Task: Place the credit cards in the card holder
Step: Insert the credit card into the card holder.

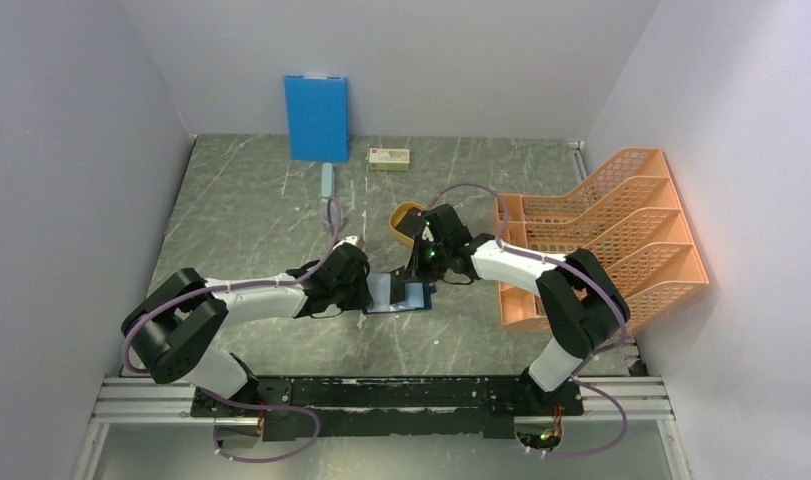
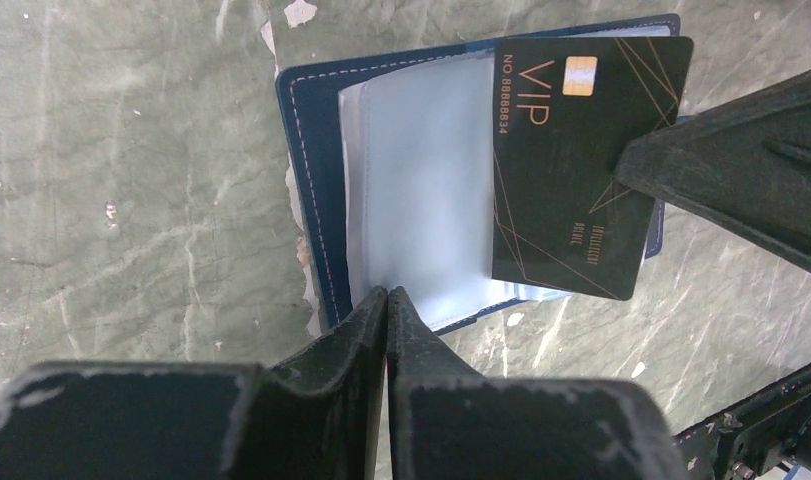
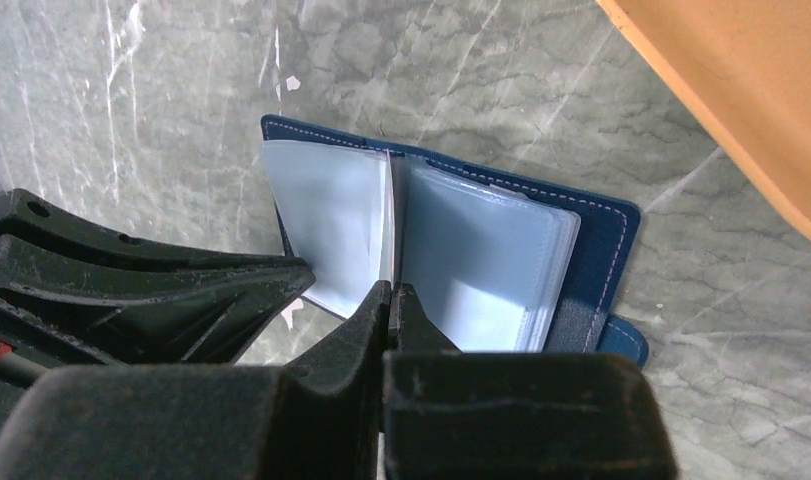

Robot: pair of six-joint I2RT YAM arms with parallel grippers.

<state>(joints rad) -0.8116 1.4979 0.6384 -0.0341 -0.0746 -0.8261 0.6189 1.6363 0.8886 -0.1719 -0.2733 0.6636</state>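
Left wrist: navy card holder (image 2: pixel 316 180) open, clear sleeves; VIP card (image 2: pixel 571 170) over.

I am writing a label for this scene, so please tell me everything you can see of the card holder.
The card holder lies open and flat on the grey marbled table. Its cover is dark navy, leather-like, with pale stitching and a snap tab; inside are clear bluish plastic sleeves, seemingly empty. The shut left gripper meets the sleeves' edge. The right gripper holds a black VIP card over it.
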